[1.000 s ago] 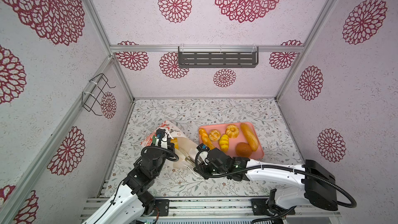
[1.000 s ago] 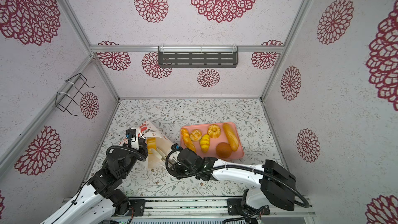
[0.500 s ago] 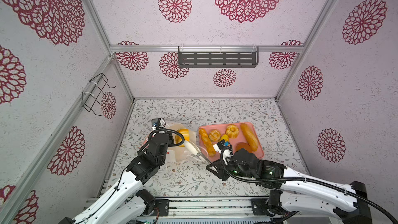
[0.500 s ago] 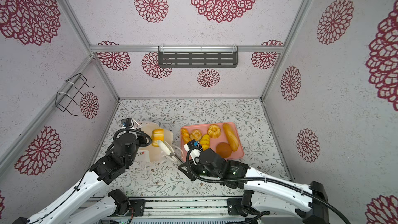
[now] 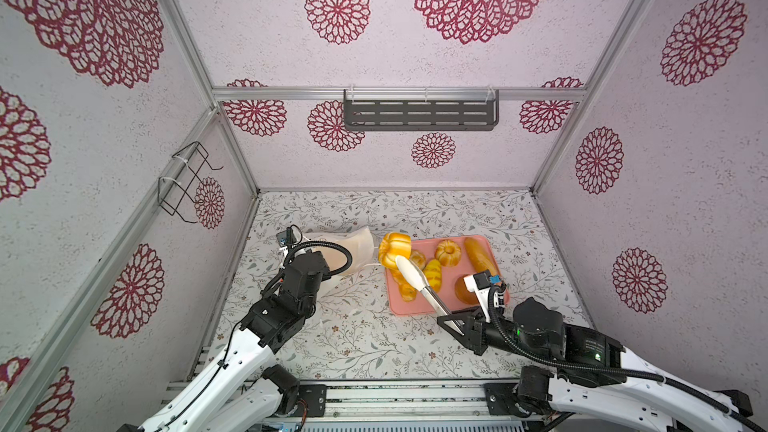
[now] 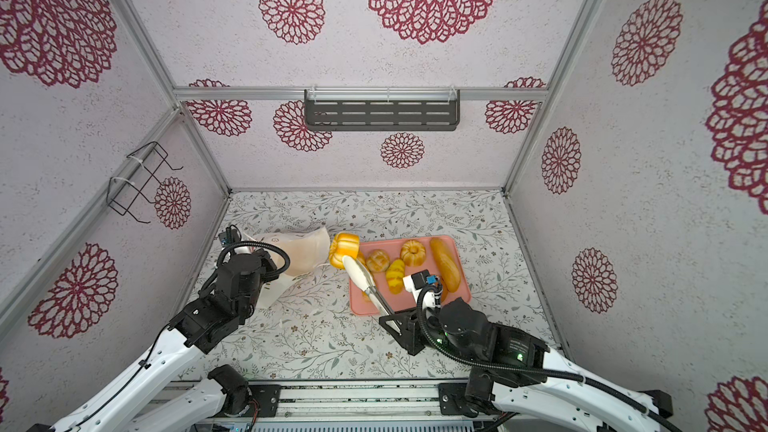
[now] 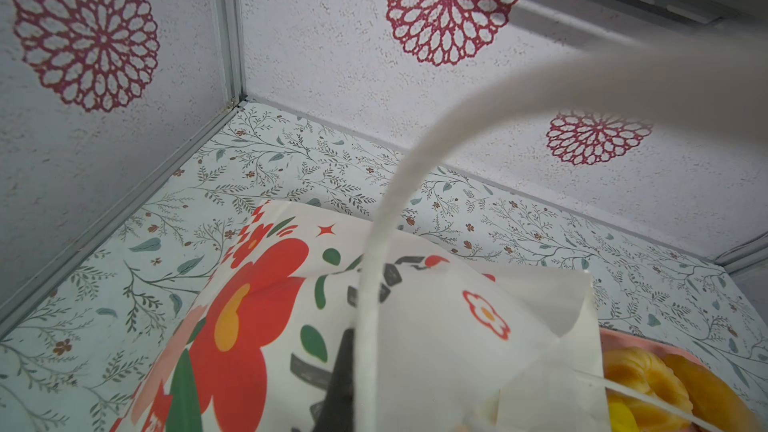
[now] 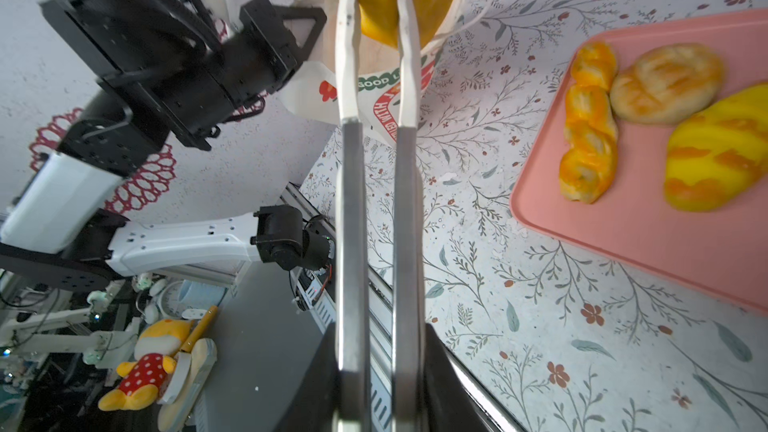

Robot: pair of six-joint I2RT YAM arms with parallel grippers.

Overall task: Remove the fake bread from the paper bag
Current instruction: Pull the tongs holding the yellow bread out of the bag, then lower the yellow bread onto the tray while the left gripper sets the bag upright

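Holding one piece of the fake bread, a ribbed ring bun [image 5: 395, 249], clear of the paper bag [image 5: 353, 248], just outside its mouth and, in both top views, over the corner of the pink tray [image 5: 409, 310] nearest the bag. Pinched from both sides between the white tips of the tongs [image 5: 419, 284], closed on the bun. Squeezed in turn at the metal handles by the right gripper [image 5: 455, 322], jaws drawn nearly together. Steadying the bag on its side with the left gripper [image 8: 303, 29], clamped tight on it near the mouth, with the cord handle [image 7: 390, 218] looping past the left wrist camera. Already lying on the tray: a second ring bun [image 5: 448, 252], a long loaf [image 5: 480, 258], a round roll [image 8: 669, 83], a yellow loaf [image 5: 433, 274], a twisted stick [image 8: 588, 126]. Judged mid-transfer and late in the task; cannot tell whether anything remains inside the bag. Next, probably: swing over a bare patch of tray, lower, then ease the squeeze so the tongs spring apart, without knocking the neighbours.
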